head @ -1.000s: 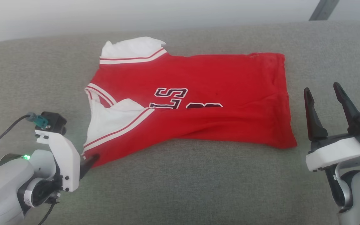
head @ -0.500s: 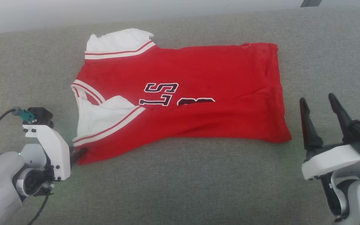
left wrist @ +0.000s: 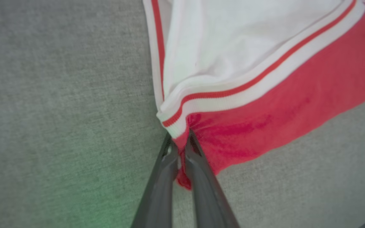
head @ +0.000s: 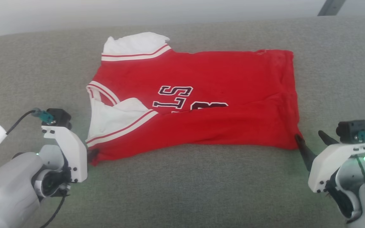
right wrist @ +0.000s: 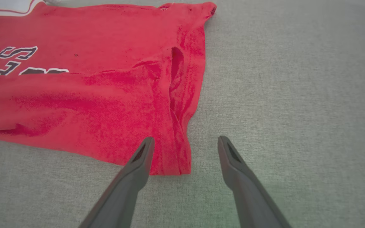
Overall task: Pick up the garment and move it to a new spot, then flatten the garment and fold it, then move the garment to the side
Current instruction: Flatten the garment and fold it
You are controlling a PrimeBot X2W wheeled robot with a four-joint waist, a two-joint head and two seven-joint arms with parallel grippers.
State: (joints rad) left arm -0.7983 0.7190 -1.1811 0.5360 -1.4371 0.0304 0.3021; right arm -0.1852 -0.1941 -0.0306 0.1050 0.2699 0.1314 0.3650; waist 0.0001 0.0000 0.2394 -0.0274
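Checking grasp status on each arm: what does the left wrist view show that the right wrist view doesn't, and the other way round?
Left wrist view, not the right: the left hand shut on a red corner of the garment, just below its striped trim and white sleeve. Right wrist view, not the left: the right hand open, its fingers straddling the garment's other near corner, plus the black lettering. Both: red cloth lying on the grey cushion.
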